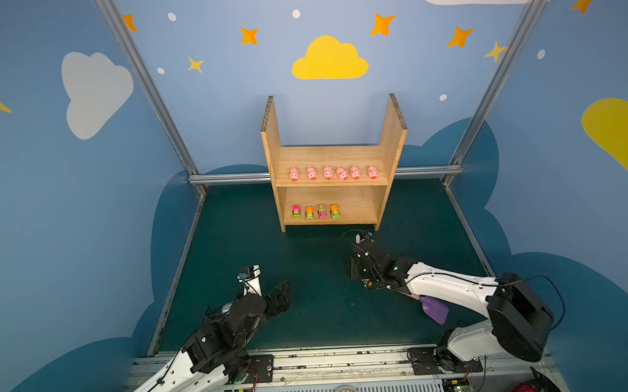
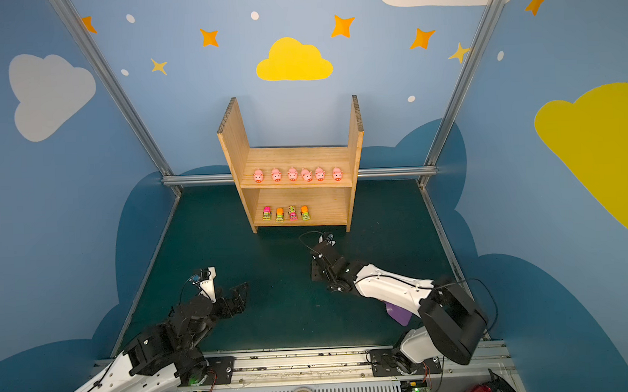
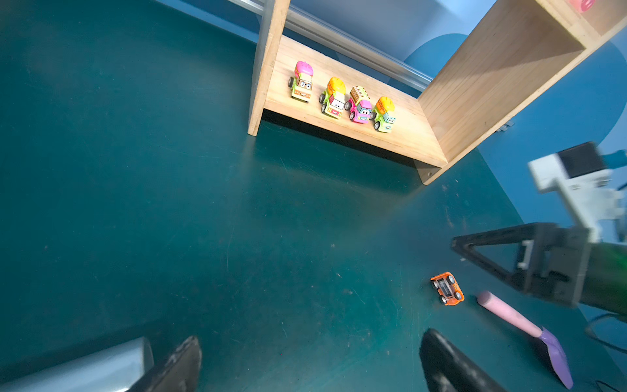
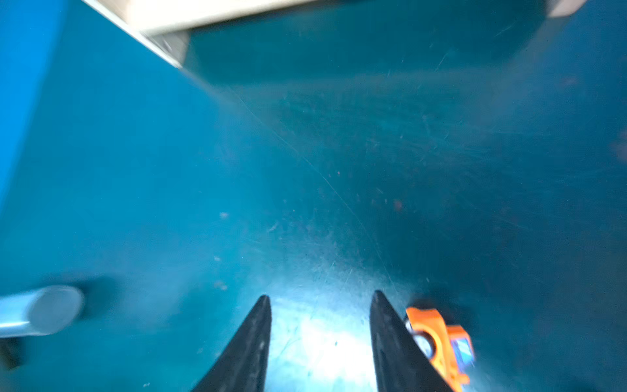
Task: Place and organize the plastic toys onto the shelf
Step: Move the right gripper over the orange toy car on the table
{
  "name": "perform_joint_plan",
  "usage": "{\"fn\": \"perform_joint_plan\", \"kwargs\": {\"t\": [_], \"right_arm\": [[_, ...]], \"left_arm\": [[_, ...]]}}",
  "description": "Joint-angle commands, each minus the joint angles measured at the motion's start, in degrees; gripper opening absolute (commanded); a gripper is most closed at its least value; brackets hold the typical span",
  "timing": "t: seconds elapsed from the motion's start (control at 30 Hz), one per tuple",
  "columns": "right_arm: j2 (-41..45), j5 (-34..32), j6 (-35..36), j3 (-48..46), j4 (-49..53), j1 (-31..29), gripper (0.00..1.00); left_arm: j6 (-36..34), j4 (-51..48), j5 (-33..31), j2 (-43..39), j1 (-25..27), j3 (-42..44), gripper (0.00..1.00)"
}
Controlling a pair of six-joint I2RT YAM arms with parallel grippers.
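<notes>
We count 6 pink pigs (image 1: 328,173) in a row on the pine shelf's (image 1: 390,139) upper board & 4 vehicles (image 1: 322,212) on the lower. A 5th, an orange car (image 3: 447,288), lies underside-up on the scuffed green mat (image 1: 308,259), just outside the right gripper (image 4: 320,295): narrow gap, nothing btwn. Left gripper (image 3: 310,336): wide, empty. Purple scoop (image 1: 434,310) sits partly under the right arm; metal cylinder (image 3: 101,366) is nr the left.

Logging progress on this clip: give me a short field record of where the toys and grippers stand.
shelf upper board: six pigs in a row
lower board: four vehicles
off shelf: orange car, overturned on table
left gripper: open, empty
right gripper: open, car beside one finger
other: purple scoop, silver cylinder
</notes>
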State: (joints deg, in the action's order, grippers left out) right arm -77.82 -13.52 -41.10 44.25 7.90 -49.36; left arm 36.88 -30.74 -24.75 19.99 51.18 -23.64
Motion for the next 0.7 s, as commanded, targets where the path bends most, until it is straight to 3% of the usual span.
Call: {"fn": "perform_joint_plan", "kwargs": {"t": [0.0, 0.2, 0.67], "right_arm": [[2.69, -2.70, 0.33, -3.35, 3.69, -0.04, 0.40], [5.15, -3.27, -0.80, -8.58, 3.88, 0.30, 0.34], [4.15, -1.58, -1.61, -11.99, 0.72, 1.28, 0.33]], "left_arm": [[-0.20, -1.60, -1.16, -0.39, 0.06, 0.36, 1.00], [0.18, -2.40, -1.45, -0.04, 0.06, -0.36, 1.00], [0.29, -2.17, -1.35, 1.81, 0.06, -0.89, 1.00]]}}
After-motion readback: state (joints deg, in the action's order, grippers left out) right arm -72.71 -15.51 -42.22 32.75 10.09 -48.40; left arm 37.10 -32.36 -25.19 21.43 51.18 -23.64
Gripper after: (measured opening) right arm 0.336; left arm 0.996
